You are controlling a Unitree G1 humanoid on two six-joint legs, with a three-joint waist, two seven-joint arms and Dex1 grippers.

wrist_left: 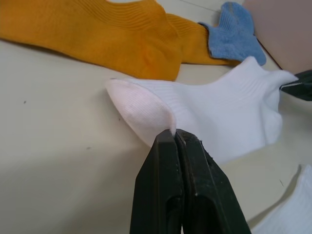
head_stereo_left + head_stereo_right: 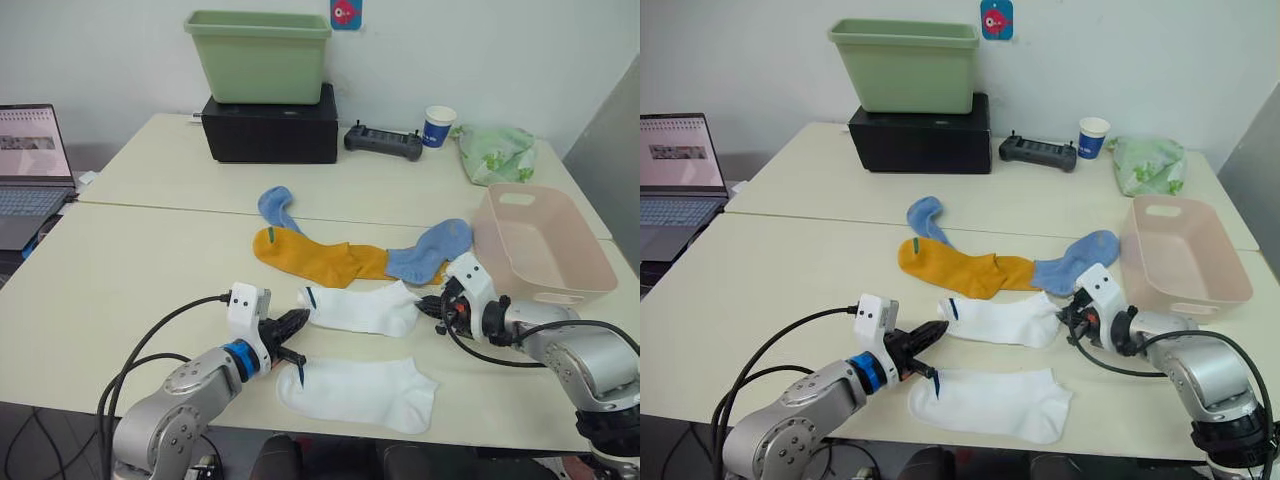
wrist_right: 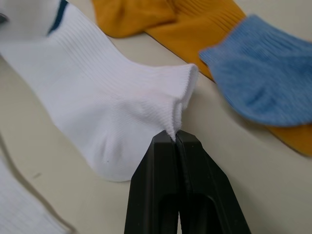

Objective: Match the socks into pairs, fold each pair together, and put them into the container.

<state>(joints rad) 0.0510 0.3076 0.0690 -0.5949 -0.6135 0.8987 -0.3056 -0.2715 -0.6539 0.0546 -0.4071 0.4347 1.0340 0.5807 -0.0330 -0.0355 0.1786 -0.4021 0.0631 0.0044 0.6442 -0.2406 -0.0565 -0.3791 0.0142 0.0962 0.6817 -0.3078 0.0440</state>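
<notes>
While the pink basket [image 2: 545, 250] sits empty, both grippers' jaws pinch the upper white sock [image 2: 362, 308] at opposite ends: left gripper [image 2: 296, 325], right gripper [image 2: 432, 305].

Bright, even indoor light falls across the pale table [image 2: 130, 290], casting only faint, soft shadows under the white sock [image 2: 360, 392] nearest the front edge; no glare shows. Both head views are slightly soft. In the wrist views, the nearest black gripper fingers [image 1: 168, 195] and far sock edges blur
</notes>
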